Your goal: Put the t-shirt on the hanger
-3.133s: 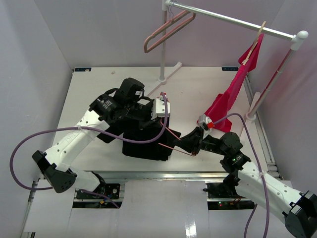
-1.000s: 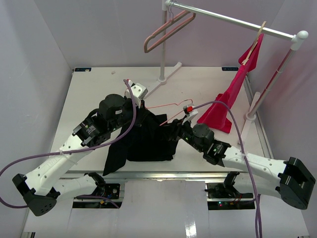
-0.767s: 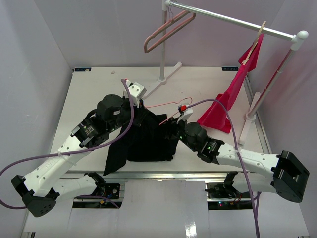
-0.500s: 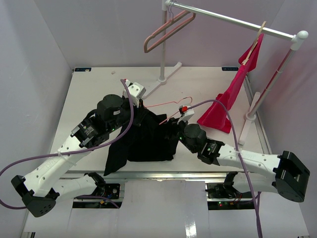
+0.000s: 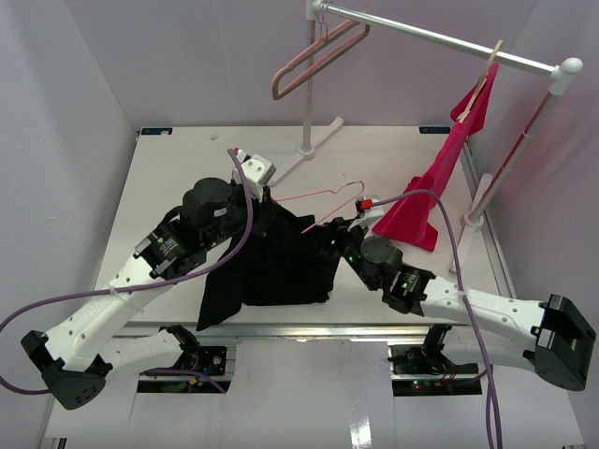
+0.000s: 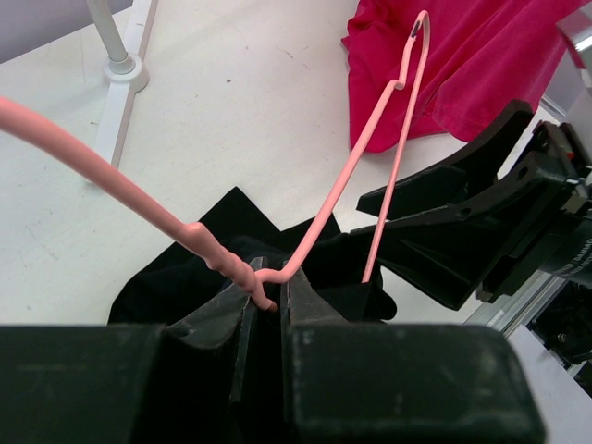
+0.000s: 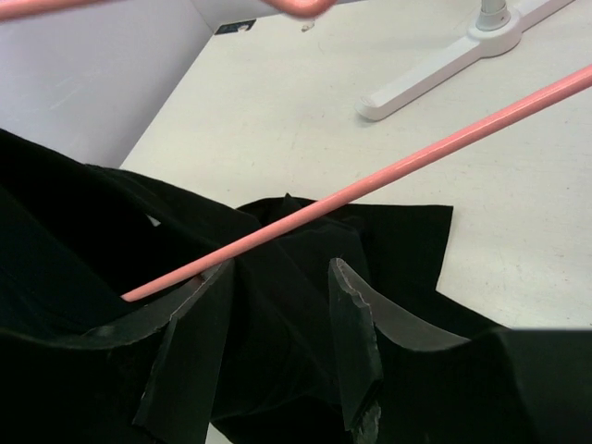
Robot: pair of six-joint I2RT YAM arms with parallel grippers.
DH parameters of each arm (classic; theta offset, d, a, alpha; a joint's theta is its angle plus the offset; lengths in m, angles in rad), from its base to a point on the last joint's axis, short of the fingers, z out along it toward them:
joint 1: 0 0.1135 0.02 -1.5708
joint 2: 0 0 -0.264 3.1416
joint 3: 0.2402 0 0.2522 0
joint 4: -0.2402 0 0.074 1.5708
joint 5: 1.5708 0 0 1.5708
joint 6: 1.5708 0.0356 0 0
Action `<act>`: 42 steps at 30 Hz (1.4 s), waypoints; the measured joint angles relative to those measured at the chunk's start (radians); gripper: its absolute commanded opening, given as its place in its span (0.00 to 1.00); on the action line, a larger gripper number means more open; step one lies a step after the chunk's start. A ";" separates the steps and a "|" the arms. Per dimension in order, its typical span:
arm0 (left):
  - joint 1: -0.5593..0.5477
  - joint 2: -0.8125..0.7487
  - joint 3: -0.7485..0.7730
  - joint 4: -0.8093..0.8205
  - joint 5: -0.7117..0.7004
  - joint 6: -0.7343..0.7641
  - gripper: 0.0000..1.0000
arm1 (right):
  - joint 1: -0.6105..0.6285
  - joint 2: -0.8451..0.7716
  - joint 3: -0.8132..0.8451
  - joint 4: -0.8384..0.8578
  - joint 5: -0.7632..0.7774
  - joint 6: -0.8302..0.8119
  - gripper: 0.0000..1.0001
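The black t-shirt (image 5: 276, 262) hangs bunched between the two arms, its lower edge on the table. The thin salmon-pink hanger (image 5: 323, 193) juts right from my left gripper (image 5: 269, 198), shoulder end toward the red shirt. In the left wrist view my left gripper (image 6: 266, 296) is shut on the hanger's (image 6: 370, 139) twisted neck, with the t-shirt (image 6: 185, 268) below. My right gripper (image 5: 328, 238) is at the shirt's right edge. In the right wrist view it (image 7: 277, 287) is open, with the t-shirt (image 7: 388, 231) behind and between its fingers, and a hanger bar (image 7: 416, 166) crosses above its left finger.
A red shirt (image 5: 440, 178) hangs on a pale wooden hanger from the white rack rail (image 5: 440, 37) at the back right, its hem on the table. One thicker dusty-pink hanger hangs at the rail's left end. The rack's feet (image 5: 309, 150) stand on the table.
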 measured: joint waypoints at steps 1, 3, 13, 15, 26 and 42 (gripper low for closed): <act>0.000 0.000 0.000 0.000 0.000 0.000 0.00 | 0.000 0.012 0.000 0.004 -0.002 0.001 0.51; 0.000 0.000 0.000 0.001 0.000 0.000 0.00 | 0.000 0.037 0.000 0.006 -0.008 0.002 0.50; 0.000 0.000 -0.002 0.007 -0.024 0.000 0.00 | 0.014 0.072 -0.040 0.023 -0.046 0.012 0.48; 0.000 0.000 -0.003 0.007 -0.027 0.000 0.00 | 0.018 0.071 -0.048 0.032 -0.056 0.011 0.48; 0.000 -0.003 -0.035 0.028 -0.042 0.009 0.00 | 0.030 0.062 -0.035 0.033 -0.160 0.011 0.48; 0.000 -0.023 -0.035 0.029 -0.062 0.015 0.00 | 0.053 0.070 0.017 -0.241 -0.008 0.087 0.38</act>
